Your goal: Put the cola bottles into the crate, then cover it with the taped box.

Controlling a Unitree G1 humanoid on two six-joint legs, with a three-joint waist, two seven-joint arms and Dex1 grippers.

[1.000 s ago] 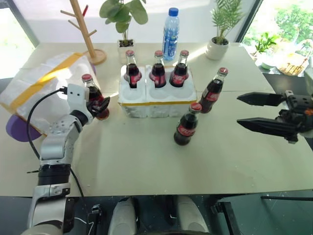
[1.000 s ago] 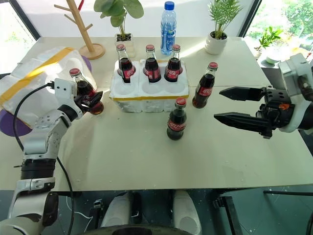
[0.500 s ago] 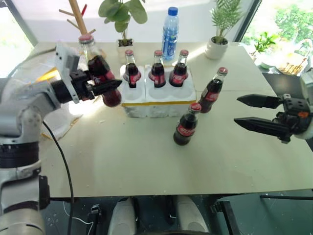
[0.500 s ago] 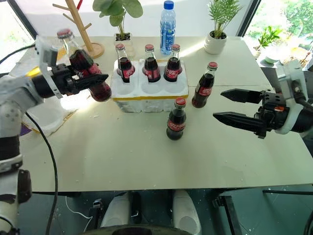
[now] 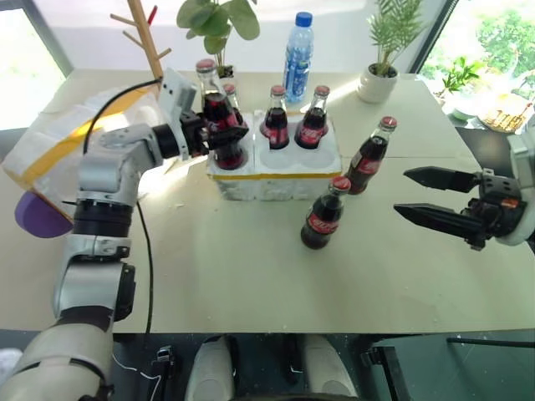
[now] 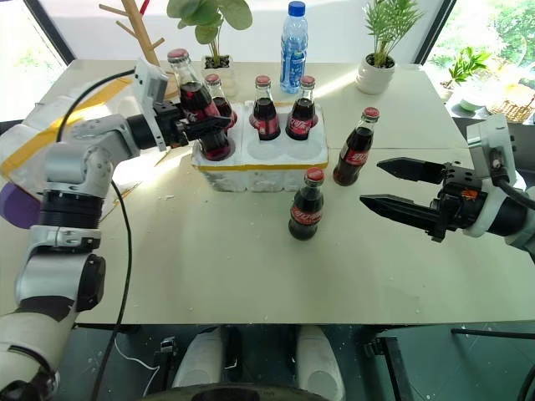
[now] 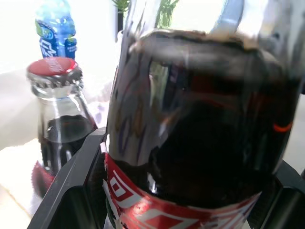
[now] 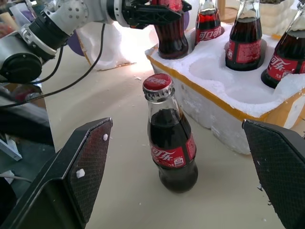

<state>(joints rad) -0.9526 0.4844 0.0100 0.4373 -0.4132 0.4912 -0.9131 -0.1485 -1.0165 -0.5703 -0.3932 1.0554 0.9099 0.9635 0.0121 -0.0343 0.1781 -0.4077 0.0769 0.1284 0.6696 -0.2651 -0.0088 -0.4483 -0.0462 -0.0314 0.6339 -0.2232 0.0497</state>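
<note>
The left tool (image 6: 203, 127) is clamping a red-capped dark glass cola bottle (image 6: 196, 102) above the white foam six-well crate (image 6: 261, 159). The right tool (image 6: 386, 185) is standing apart, empty.

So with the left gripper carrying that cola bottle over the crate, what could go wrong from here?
The held bottle hangs tilted in the left gripper above the crate's front-left corner, so it may catch the well rim instead of dropping in. It is also close to the seated back-left bottle and could knock it. The open right gripper waits near two loose bottles on the table; a careless reach could topple one.
</note>
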